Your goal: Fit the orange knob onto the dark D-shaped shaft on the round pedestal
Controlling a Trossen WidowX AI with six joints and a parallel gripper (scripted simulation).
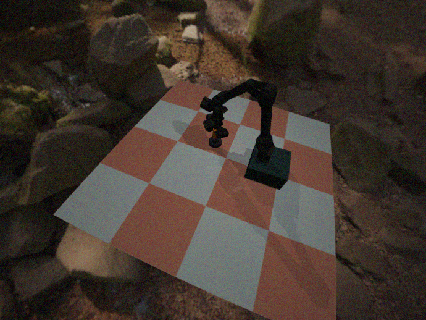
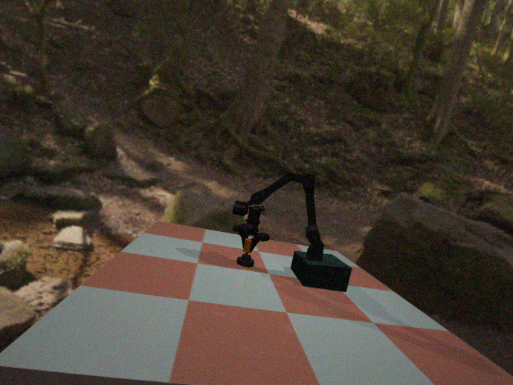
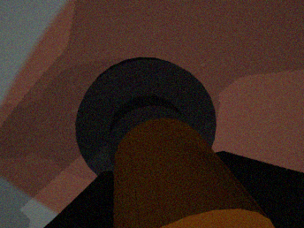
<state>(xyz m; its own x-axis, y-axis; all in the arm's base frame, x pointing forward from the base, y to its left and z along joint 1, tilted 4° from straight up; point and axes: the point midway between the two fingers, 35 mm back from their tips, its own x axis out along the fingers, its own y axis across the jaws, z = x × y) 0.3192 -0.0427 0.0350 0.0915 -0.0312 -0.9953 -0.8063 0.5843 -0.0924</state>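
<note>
Lower end of the orange knob (image 1: 214, 133) (image 2: 247, 245) (image 3: 177, 177): its hole hidden in all views. Top of same: cut off by the wrist view's bottom edge. Shaft beneath: concealed, flat side included. Pincer (image 1: 215, 132) (image 2: 247, 247): fingertips too small and dark to tell in top and exterior views. Counter (image 1: 220, 261) (image 2: 244, 348) (image 3: 265, 119): near right corner cut off in the exterior view; no corner within the wrist view.

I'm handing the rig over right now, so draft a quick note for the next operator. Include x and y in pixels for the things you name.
Gripper (image 1: 215, 130) (image 2: 247, 246): closed on the orange knob (image 1: 214, 133) (image 2: 247, 245) (image 3: 163, 177).
Knob: upright, over the dark round pedestal (image 1: 215, 142) (image 2: 244, 261) (image 3: 146, 79); the shaft is hidden, so flat alignment can't be confirmed.
Done: knob grasped and brought over the pedestal.
Left: line up the flats if needed, push the knob fully down, let go.
</note>
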